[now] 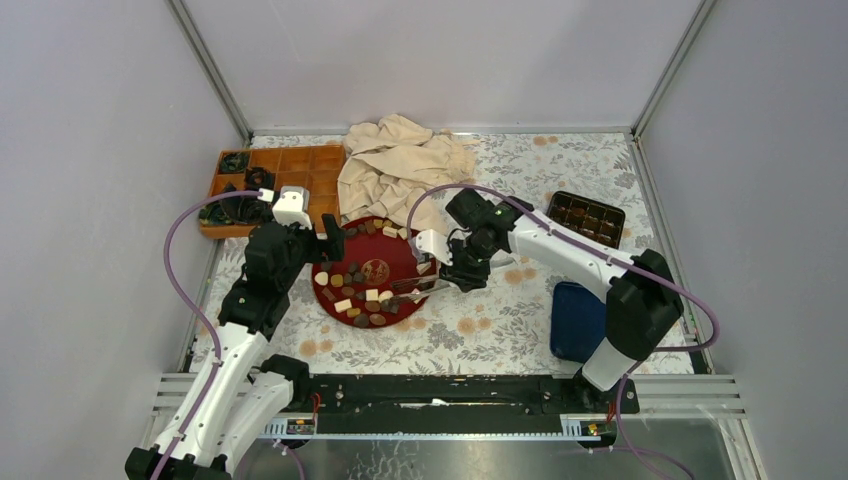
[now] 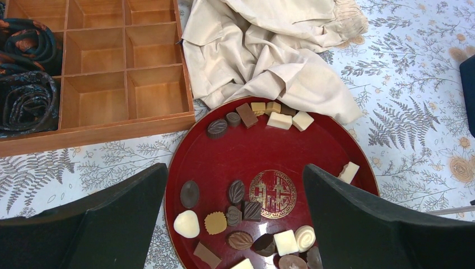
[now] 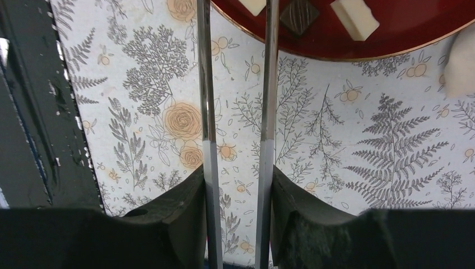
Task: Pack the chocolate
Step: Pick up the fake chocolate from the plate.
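The chocolate (image 1: 365, 295) lies as many small dark, light-brown and cream pieces on a round red plate (image 1: 398, 262). My left gripper (image 1: 322, 243) hovers open over the plate's left part. In the left wrist view, its fingers straddle a cluster of chocolate pieces (image 2: 251, 210) on the plate (image 2: 252, 148). My right gripper (image 1: 455, 272) is partly open around metal tongs (image 1: 420, 288). The two tong arms (image 3: 205, 112) run from between the fingers of the right gripper (image 3: 236, 185) to the plate rim (image 3: 392, 39). A dark square piece (image 3: 299, 14) lies just beside them.
A dark compartmented chocolate tray (image 1: 586, 217) sits at the back right, with a blue lid (image 1: 577, 320) in front of it. A wooden divided box (image 1: 290, 165) with rolled ties stands at the back left. A crumpled beige cloth (image 1: 400, 160) overlaps the plate's far edge.
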Controlling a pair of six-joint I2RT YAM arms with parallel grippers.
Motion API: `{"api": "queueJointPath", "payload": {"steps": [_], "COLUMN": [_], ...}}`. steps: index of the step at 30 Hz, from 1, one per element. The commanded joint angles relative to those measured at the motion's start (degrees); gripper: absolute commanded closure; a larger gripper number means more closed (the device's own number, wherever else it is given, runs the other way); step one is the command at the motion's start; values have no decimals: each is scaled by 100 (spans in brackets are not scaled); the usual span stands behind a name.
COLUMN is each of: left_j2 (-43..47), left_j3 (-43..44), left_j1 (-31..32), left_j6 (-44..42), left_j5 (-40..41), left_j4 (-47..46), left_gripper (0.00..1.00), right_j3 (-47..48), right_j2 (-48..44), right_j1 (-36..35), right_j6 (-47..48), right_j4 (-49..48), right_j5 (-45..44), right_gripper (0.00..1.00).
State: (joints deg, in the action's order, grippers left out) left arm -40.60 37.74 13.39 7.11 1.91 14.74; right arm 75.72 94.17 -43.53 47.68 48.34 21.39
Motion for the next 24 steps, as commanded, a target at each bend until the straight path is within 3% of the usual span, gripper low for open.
{"api": "queueJointPath", "payload": {"steps": [1, 24], "left_j2": [44, 76], "left_j3": [-42, -46], "left_j1": [-47, -47], "left_j6": [-79, -79], "left_j5": [37, 28], "left_j4": [-289, -288], "left_gripper": [2, 2], "right_j3": [-20, 237], "right_j2": [56, 443], "right_j1": [-146, -694], "right_j6": [121, 340], "right_j4": [-117, -34], "right_j5": [-348, -797], "right_gripper": [56, 54]}}
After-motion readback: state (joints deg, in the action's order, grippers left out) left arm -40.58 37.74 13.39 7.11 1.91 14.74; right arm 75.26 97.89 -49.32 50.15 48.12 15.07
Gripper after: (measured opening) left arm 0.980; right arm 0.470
